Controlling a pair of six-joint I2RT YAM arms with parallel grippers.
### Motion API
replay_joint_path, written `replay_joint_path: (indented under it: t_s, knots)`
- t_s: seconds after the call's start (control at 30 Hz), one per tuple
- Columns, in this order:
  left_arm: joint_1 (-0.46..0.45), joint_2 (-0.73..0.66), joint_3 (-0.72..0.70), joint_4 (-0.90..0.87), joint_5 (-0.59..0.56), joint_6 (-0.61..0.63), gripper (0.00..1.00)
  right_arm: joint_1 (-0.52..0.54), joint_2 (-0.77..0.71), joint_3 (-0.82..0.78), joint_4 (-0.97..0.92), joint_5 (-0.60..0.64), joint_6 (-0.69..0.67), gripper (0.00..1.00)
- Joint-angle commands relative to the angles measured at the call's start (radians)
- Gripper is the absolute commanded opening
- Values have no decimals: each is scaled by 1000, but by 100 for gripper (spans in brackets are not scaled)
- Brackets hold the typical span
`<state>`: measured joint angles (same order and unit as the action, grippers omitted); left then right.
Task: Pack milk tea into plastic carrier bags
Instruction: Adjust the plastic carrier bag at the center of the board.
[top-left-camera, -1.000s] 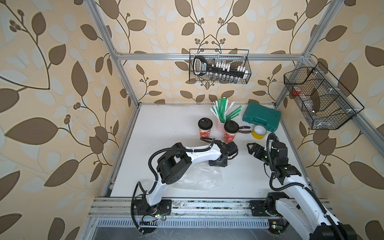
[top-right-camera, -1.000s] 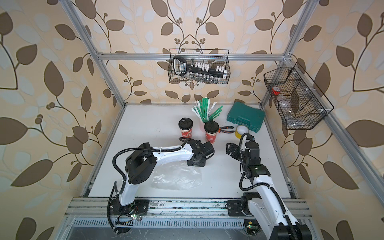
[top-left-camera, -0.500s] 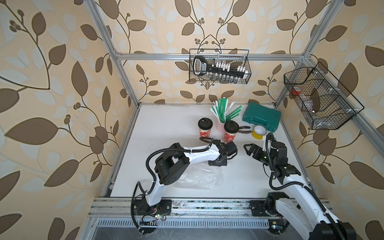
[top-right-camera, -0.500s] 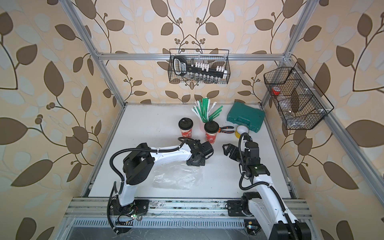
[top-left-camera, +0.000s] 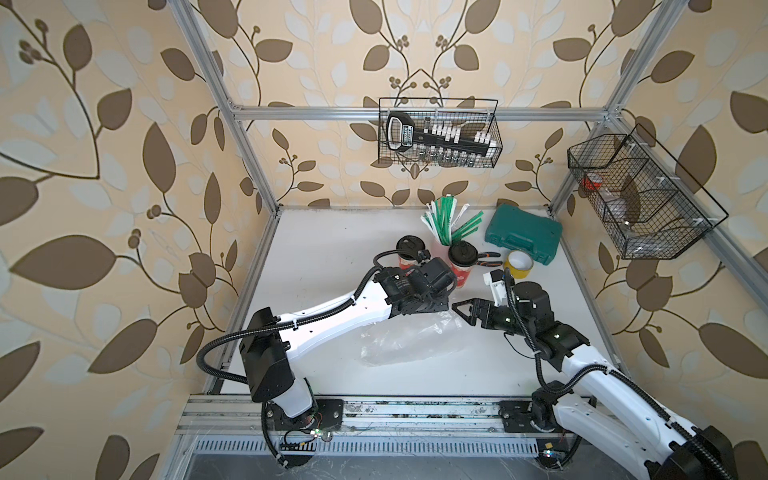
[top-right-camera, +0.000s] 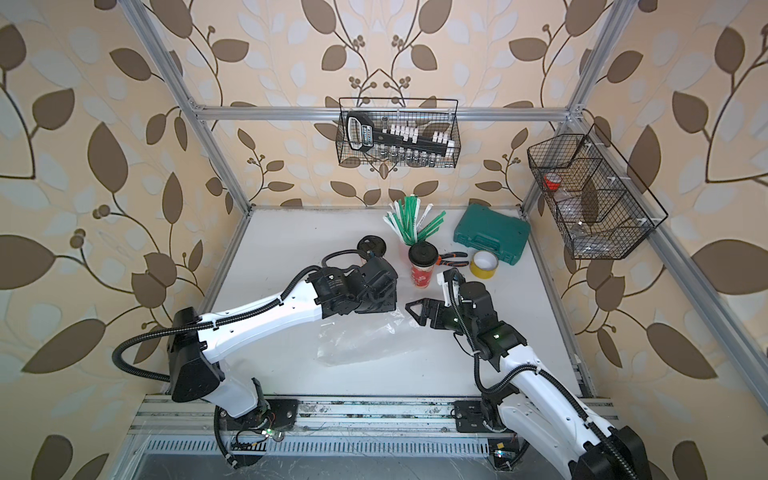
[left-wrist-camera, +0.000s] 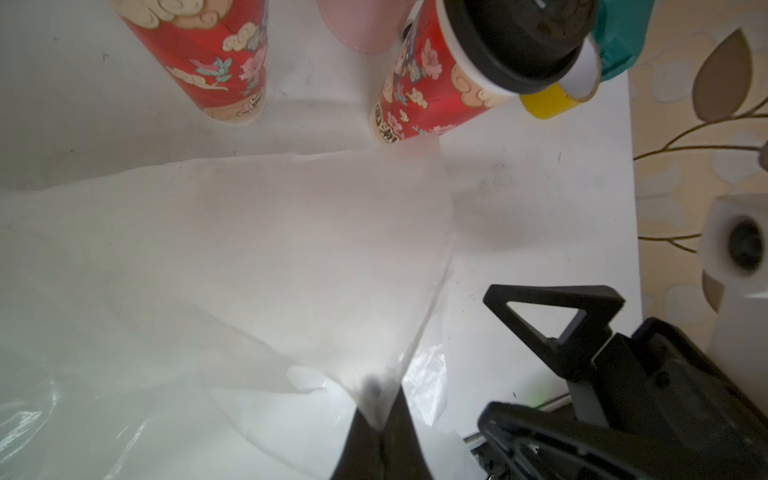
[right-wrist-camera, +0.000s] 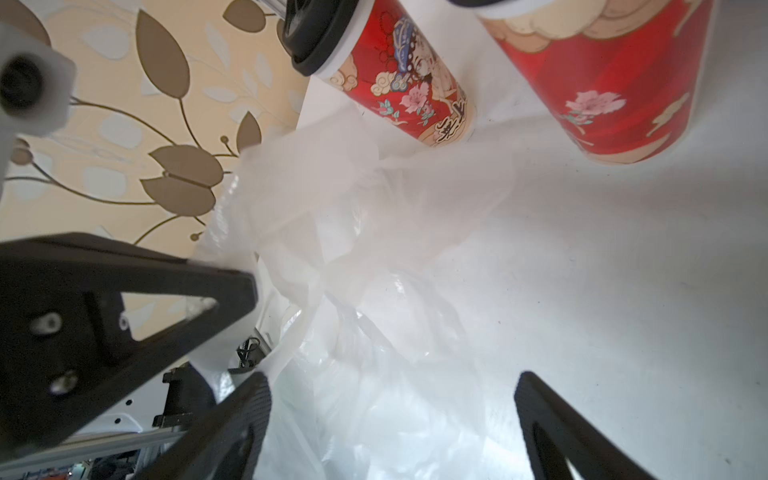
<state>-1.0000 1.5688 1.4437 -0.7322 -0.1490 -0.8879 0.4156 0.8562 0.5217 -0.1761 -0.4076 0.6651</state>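
Note:
Two milk tea cups, red with black lids, stand at the back: one (top-left-camera: 462, 266) is in plain sight, the other (top-left-camera: 409, 246) is half hidden behind my left arm. The transparent plastic carrier bag (top-left-camera: 409, 338) hangs crumpled from my left gripper over the white table in front of them. My left gripper (left-wrist-camera: 379, 419) is shut on a corner of the bag's edge, and the film (left-wrist-camera: 249, 249) stretches up from the pinch. My right gripper (right-wrist-camera: 390, 380) is open just right of the left one, its fingers on either side of the bag's bunched plastic (right-wrist-camera: 374, 249) without closing on it.
A pink cup of green-white straws (top-left-camera: 446, 226) stands behind the milk tea. To the right are pliers (top-left-camera: 488, 258), a yellow tape roll (top-left-camera: 518, 266) and a green case (top-left-camera: 523, 235). Wire baskets hang on the back wall (top-left-camera: 440, 133) and the right wall (top-left-camera: 636, 195).
My left gripper has closed on the bag's edge. My right gripper has moved left, up to the bag and close to the left gripper, staying open.

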Motion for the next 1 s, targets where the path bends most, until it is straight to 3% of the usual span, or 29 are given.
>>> replay_joint_path:
  t_s: [0.0, 0.13, 0.23, 0.4, 0.47, 0.53, 0.63, 0.73, 0.97]
  knots:
    - [9, -63, -7, 6, -2, 26, 0, 10, 2, 47, -95, 114, -24, 92]
    - [14, -91, -30, 36, 16, 25, 0, 11, 4, 73, -101, 134, -38, 92]
    - [17, -98, -29, 50, 31, 23, 0, 22, 49, 85, -79, 71, -25, 85]
    - [21, -104, -31, 60, 38, 17, 0, 65, 77, 98, -50, 73, -6, 75]
    - [26, -107, -31, 65, 42, 12, 0, 81, 89, 114, -51, 93, -2, 68]
    - [29, -114, -33, 78, 47, 9, 0, 94, 118, 147, -82, 111, -7, 52]
    - [33, -157, -41, 96, 40, -2, 0, 125, 140, 218, -179, 222, -12, 20]
    - [38, -214, -76, 122, 25, -23, 0, 158, 161, 323, -326, 345, -21, 1]
    - [49, -432, -266, 201, -54, -120, 0, 332, 328, 675, -728, 666, -50, 0]
